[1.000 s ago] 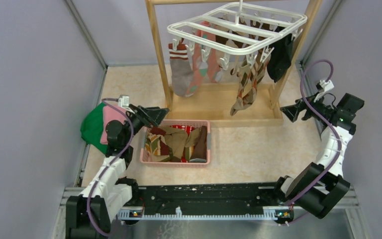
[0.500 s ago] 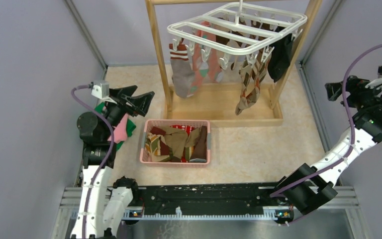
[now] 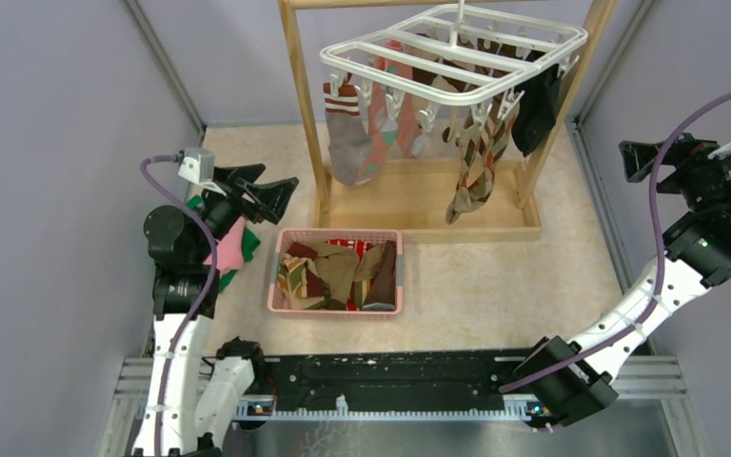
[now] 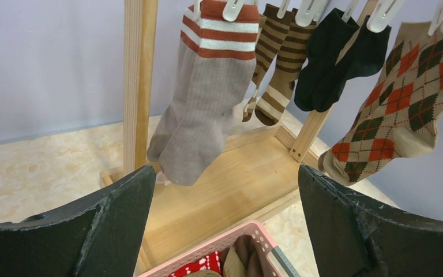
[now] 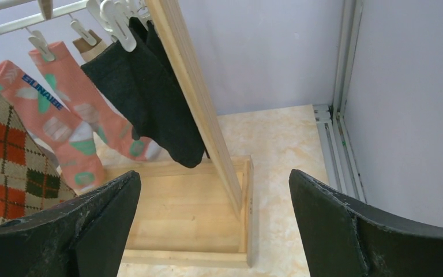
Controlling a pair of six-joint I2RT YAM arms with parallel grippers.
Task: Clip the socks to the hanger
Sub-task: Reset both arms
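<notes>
Beige stone-patterned bench (image 3: 495, 276) lies between pale violet walls; at its far side a wooden stand (image 3: 306, 124) carries the hanger (image 3: 457, 48), with socks (image 3: 471, 167) clipped under it; loose socks (image 3: 338, 271) fill the pink basket (image 3: 335, 310) in front. The left tool (image 3: 279, 181), empty, hovers left of the stand's post, near the grey sock (image 3: 347, 143); the right tool (image 3: 625, 160), also empty, hangs right of the stand, apart from the black sock (image 3: 536, 112).

From the left wrist, both fingers (image 4: 109, 231) stand wide apart; beyond them hang the grey sock, a brown striped pair (image 4: 277, 63) and the argyle sock (image 4: 404, 98), not touched.

From the right wrist, the fingers (image 5: 346, 231) are wide apart too; the black sock hangs by the post, a pink sock (image 5: 69, 121) left of it, both ahead and higher.
</notes>
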